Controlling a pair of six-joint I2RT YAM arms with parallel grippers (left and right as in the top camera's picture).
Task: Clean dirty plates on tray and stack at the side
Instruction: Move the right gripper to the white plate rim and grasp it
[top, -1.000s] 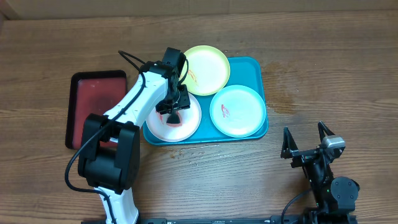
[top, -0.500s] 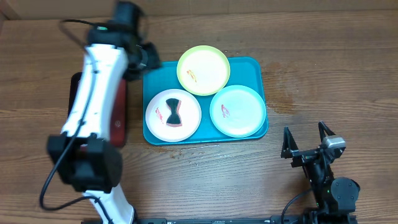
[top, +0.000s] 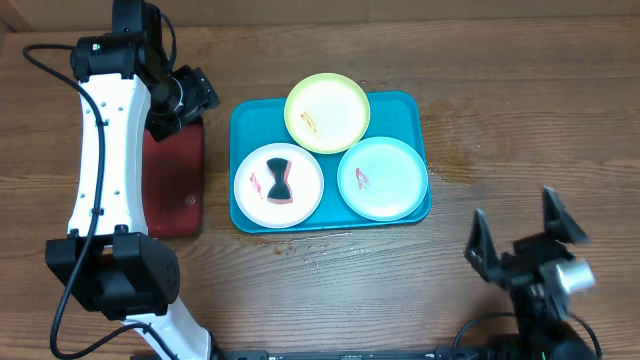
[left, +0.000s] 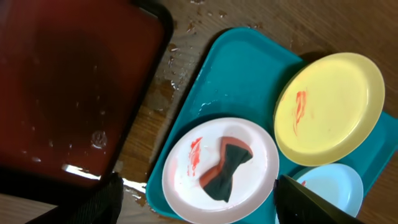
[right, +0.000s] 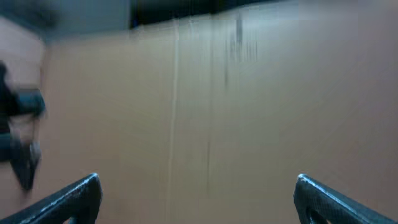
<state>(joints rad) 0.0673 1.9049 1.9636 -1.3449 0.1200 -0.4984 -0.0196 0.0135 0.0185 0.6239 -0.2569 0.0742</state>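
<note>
While the left gripper (left: 198, 202) and right gripper (top: 515, 215) gape empty, the tray (top: 246, 120) lies with its long axis left-to-right.

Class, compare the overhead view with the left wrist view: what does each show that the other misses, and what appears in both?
Only the overhead view: the right gripper, open and away from the trays, and the whole pale blue plate on the teal tray.
Only the left wrist view: water droplets on the table between the two trays, not discernible from above.
Both: the white plate, red-smeared, carrying a red-and-black bow-shaped pad; the yellow plate; and the dark red tray.
</note>
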